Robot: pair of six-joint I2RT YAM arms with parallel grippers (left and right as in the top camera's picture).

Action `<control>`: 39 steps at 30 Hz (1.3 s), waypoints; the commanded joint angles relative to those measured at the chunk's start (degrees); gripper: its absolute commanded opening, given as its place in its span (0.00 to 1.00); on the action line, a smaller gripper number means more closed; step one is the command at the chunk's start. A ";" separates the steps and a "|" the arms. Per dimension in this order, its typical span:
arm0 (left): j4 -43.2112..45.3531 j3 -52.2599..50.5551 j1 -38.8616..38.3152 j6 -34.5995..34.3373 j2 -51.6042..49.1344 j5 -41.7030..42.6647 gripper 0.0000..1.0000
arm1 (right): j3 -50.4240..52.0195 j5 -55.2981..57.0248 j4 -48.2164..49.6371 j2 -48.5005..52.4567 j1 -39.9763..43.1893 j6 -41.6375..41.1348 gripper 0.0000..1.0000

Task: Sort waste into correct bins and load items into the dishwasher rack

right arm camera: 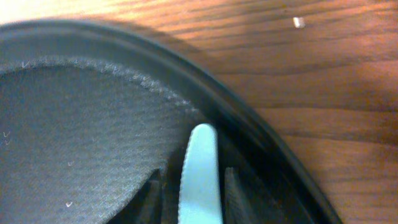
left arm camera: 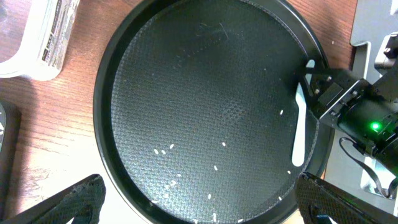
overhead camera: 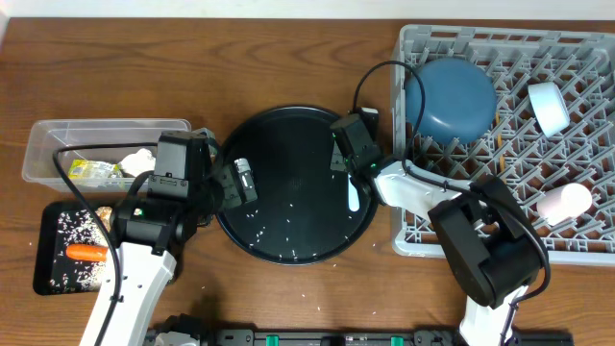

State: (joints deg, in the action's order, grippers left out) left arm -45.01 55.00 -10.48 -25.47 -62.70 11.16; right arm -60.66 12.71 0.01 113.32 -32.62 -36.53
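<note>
A white spoon (overhead camera: 353, 195) lies on the right inner rim of a round black tray (overhead camera: 288, 125). My right gripper (overhead camera: 349, 171) reaches down over its upper end. In the right wrist view the spoon (right arm camera: 200, 168) runs between the two fingers, with a thin dark gap on each side, so the right gripper (right arm camera: 193, 183) stands slightly open astride it. My left gripper (left arm camera: 202, 202) hangs wide open over the tray's left part (overhead camera: 235, 183), holding nothing. The grey dishwasher rack (overhead camera: 577, 245) at the right holds a dark blue plate (overhead camera: 452, 98), a pale cup (overhead camera: 550, 106) and a pink cup (overhead camera: 564, 202).
Loose rice grains (left arm camera: 163, 150) are scattered over the round tray. At the left, a clear tub (overhead camera: 43, 144) holds a yellow-green wrapper (overhead camera: 93, 173) and a white tissue (overhead camera: 139, 161). Below it, a shallow black tray (overhead camera: 46, 226) holds an orange carrot (overhead camera: 86, 253) and rice.
</note>
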 commanded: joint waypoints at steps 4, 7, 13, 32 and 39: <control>-0.17 0.61 0.28 0.33 -0.17 -0.74 0.98 | 1.46 -1.16 -0.55 1.64 -0.07 -0.24 0.37; -0.17 0.61 0.28 0.33 -0.17 -0.74 0.98 | 1.46 -0.42 0.33 1.64 0.00 -0.22 0.44; -0.17 0.61 0.28 0.33 -0.17 -0.74 0.98 | 1.46 1.44 1.14 1.66 -0.02 -0.24 0.44; -0.17 0.61 0.28 0.33 -0.17 -0.74 0.98 | 1.46 2.56 6.93 1.66 -0.02 8.57 0.34; -0.17 0.61 0.28 0.33 -0.17 -0.74 0.98 | 1.46 3.80 7.85 1.66 0.02 8.55 0.34</control>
State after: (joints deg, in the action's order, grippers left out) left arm -45.04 55.00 -10.48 -25.47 -62.70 11.16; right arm -59.77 14.44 7.60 114.02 -32.58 -29.04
